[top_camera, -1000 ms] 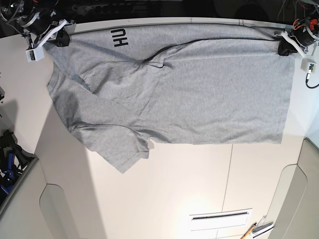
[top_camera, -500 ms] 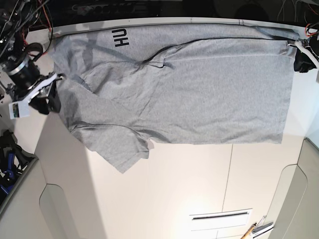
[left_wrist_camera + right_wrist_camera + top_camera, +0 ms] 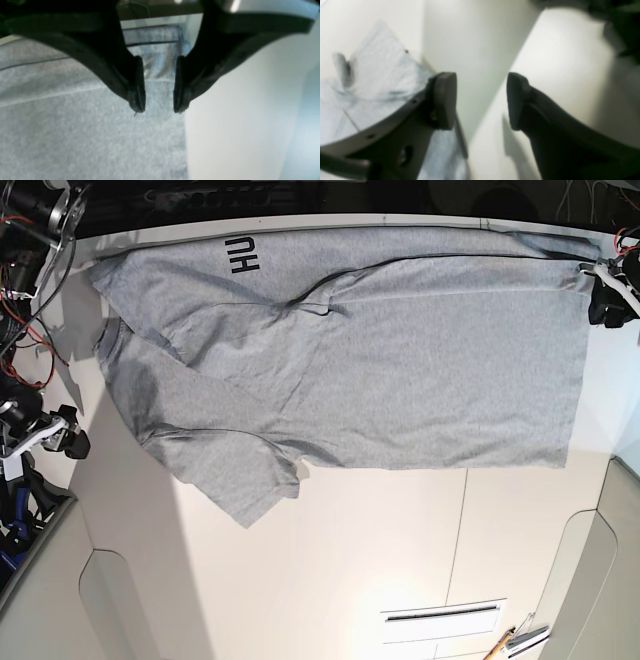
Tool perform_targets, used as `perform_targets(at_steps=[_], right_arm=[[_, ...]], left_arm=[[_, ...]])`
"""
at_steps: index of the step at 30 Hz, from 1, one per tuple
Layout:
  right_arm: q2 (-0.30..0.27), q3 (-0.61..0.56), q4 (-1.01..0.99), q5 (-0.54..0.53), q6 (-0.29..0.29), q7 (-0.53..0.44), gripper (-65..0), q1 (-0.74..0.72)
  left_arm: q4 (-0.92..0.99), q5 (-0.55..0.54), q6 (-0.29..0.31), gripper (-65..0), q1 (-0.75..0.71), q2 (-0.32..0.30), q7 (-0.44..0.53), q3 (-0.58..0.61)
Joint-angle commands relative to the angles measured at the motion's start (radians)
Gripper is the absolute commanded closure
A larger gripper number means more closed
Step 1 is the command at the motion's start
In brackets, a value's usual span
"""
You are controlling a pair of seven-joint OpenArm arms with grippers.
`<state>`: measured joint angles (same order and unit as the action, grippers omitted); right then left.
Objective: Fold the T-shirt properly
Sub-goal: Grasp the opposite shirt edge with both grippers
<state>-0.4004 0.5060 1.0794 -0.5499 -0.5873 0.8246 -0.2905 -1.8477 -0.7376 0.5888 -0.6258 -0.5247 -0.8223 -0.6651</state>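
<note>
Apparently both grippers agape, empty.

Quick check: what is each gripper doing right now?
Left gripper: open, holding nothing, over the edge of the T-shirt.
Right gripper: open, holding nothing, beside the shirt over the table.

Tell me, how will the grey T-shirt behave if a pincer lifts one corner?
The T-shirt would probably droop limply: it lies flat with soft creases and folded layers. It looks light, thin knit. It likely drags across the smooth white table rather than holding shape.
</note>
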Motion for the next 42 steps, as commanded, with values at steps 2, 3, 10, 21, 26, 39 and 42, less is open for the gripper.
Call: perform_targets(at_steps=[2,3,10,21,26,39,42], right_arm=[[-0.018,-0.048,-0.075,-0.027,-0.005,-0.02,-31.7,-0.059],[-0.016,-0.084,-0.109,-0.027,-0.005,-0.02,-31.7,-0.071],[0.005,-0.362,-0.167,0.035,-0.003,-0.02,-31.7,-0.083],[0.002,-0.408,-0.166,0.092,0.0,-0.017,0.0,-0.083],[0.002,-0.408,-0.166,0.09,0.0,-0.017,0.0,-0.082],[0.005,-0.408,-0.166,0.09,0.0,-0.017,0.0,-0.08],[0.005,-0.408,-0.166,0.09,0.0,-0.017,0.0,-0.078]], left_arm=[[-0.015,-0.023,0.0,-22.7,-0.003,-0.016,0.018,-0.01],[-0.015,-0.03,0.0,-22.7,-0.003,-0.016,0.018,-0.01],[-0.015,-0.029,0.0,-22.6,-0.003,-0.015,0.018,-0.01],[0.013,0.0,-0.001,-22.6,0.098,-0.015,0.106,-0.01],[0.157,0.005,-0.001,-22.7,0.322,-0.016,0.152,-0.01],[0.905,0.024,-0.002,-39.7,0.832,-0.092,0.244,0.284],[1.033,0.024,-0.005,-39.6,0.923,-0.084,0.247,0.342]])
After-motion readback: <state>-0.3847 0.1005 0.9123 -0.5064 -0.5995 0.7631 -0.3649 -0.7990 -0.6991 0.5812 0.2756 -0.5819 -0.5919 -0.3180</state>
